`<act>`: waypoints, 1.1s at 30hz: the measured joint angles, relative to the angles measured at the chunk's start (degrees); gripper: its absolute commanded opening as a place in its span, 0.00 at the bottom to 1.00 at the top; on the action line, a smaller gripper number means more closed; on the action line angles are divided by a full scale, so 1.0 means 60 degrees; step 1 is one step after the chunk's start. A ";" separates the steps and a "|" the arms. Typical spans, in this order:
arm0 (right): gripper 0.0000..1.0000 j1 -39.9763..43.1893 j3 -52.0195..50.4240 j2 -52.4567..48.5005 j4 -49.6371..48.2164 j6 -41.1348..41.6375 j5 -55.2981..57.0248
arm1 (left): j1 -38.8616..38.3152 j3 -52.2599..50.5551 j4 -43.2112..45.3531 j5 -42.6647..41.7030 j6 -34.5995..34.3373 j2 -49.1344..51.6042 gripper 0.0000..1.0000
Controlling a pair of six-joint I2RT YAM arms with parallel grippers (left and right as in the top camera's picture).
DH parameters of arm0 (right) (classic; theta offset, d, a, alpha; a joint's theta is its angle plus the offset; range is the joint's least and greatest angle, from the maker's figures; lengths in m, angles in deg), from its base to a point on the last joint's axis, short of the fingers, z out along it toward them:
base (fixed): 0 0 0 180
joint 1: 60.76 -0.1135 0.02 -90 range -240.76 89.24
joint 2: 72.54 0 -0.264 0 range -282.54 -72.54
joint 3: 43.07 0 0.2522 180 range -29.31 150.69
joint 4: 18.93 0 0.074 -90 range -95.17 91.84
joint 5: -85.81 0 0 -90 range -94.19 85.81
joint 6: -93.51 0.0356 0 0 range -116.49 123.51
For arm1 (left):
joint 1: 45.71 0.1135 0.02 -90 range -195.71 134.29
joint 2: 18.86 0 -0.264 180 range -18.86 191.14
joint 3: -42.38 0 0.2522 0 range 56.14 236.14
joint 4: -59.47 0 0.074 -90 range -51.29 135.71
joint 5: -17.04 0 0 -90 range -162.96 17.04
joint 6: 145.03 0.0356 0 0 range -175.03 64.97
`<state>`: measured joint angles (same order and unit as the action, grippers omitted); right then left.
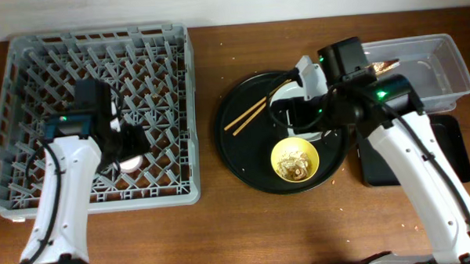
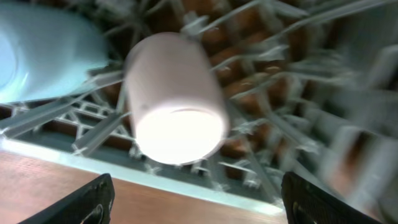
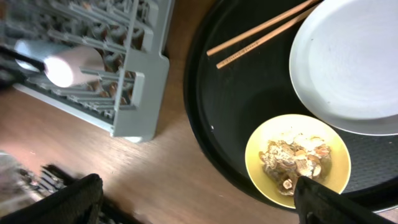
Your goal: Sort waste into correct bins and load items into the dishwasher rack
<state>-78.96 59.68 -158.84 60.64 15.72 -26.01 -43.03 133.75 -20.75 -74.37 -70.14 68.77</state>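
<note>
The pink cup [image 2: 177,106] stands among the pegs of the dishwasher rack [image 1: 29,65] at the bench's left end. The left gripper [image 2: 199,198] is held near it, jaws apart. The right gripper [image 3: 199,200], jaws likewise apart, is poised by the yellow bowl [image 3: 261,134], presumably for its scraps [image 3: 292,158].

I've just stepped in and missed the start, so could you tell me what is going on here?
Two arms are clearing a table. The left gripper hangs open over the dishwasher rack, where the pink cup and light blue cup sit. The right gripper, also open, hovers above the round black tray that carries the white plate, chopsticks and a yellow bowl of food scraps.
</note>
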 measured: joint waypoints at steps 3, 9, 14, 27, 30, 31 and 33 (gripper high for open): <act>0.72 -0.0634 -0.0098 -0.0022 0.0004 0.0051 0.0685 | -0.0004 0.1585 -0.0699 -0.1173 0.0696 0.0000 0.81; 0.52 -0.1075 -0.1147 -0.0477 0.0000 0.0481 0.1854 | -0.0004 0.3840 -0.1891 -0.2277 0.1523 -0.0397 0.81; 0.40 -0.1115 -0.2703 -0.0878 -0.1450 0.0433 0.2248 | -0.0138 0.3872 -0.2080 -0.2670 0.1727 -0.0878 0.99; 0.04 -0.1949 -0.4105 -0.2827 -0.3555 0.0084 0.3024 | -0.0302 0.3872 -0.2069 -0.2809 0.1774 -0.0874 0.99; 0.04 -0.1931 -0.4105 -0.2645 -0.3530 0.0273 0.3104 | -0.0302 0.3872 -0.2069 -0.2809 0.1774 -0.0874 0.99; 0.04 -0.1876 -0.4105 -0.2506 -0.3504 0.0408 0.3107 | -0.0302 0.3872 -0.2069 -0.2809 0.1774 -0.0874 0.99; 0.04 -0.1494 -0.4105 -0.2022 -0.3432 0.0696 0.2772 | -0.0302 0.3872 -0.2069 -0.2809 0.1774 -0.0874 0.99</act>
<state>-87.92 35.05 -170.97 40.05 19.90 -9.38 -44.85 156.98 -33.16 -91.22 -59.50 63.53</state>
